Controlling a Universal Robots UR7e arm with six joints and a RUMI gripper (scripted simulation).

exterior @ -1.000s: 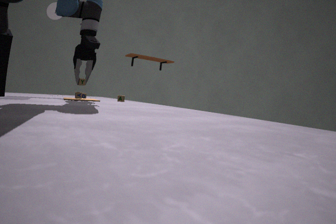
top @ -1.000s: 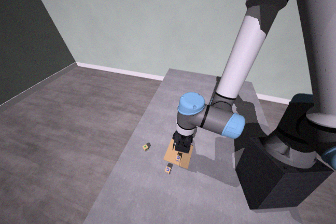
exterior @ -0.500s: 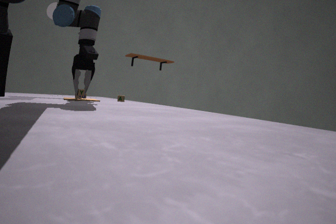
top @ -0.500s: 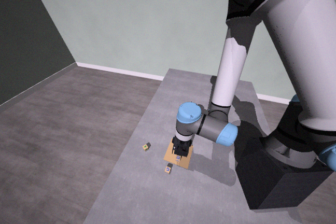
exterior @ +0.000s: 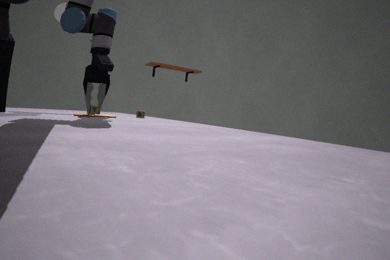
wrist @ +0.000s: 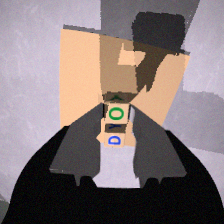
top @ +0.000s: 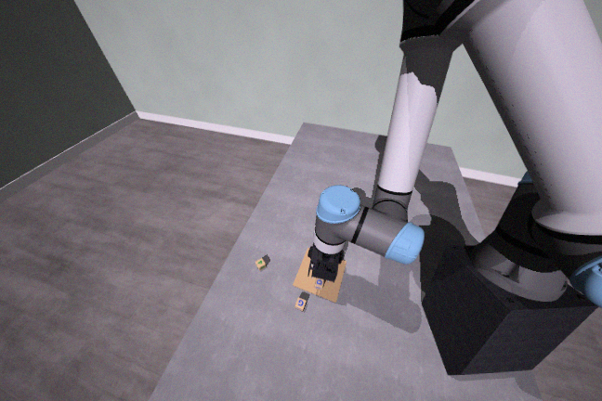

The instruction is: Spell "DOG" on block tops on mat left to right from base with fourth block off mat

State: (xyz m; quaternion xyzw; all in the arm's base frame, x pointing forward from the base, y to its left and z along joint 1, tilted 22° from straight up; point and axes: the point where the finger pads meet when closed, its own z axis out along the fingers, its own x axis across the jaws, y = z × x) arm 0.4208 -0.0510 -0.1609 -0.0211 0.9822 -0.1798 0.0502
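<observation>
My gripper (exterior: 94, 111) (wrist: 115, 105) is shut on the O block (exterior: 94, 109) (wrist: 116, 114), O facing up and a green Y on one side. It holds the block very low at the wooden mat (top: 303, 279) (exterior: 110, 116) (wrist: 77, 75); whether it touches the mat I cannot tell. The D block (top: 319, 283) (wrist: 114, 140) is on the mat beside the held block, D up; whether the two touch is unclear. The G block (top: 301, 303) lies on the table just off the mat, G up. The fourth block (top: 260, 263) (exterior: 140, 114), with a green A on a side, is off the mat.
The grey table (top: 264, 349) carries everything. The robot's base pedestal (top: 490, 326) stands to the right in the top view. The fourth block sits near the table's left edge there. A wall shelf (exterior: 174, 67) hangs behind, well above the table.
</observation>
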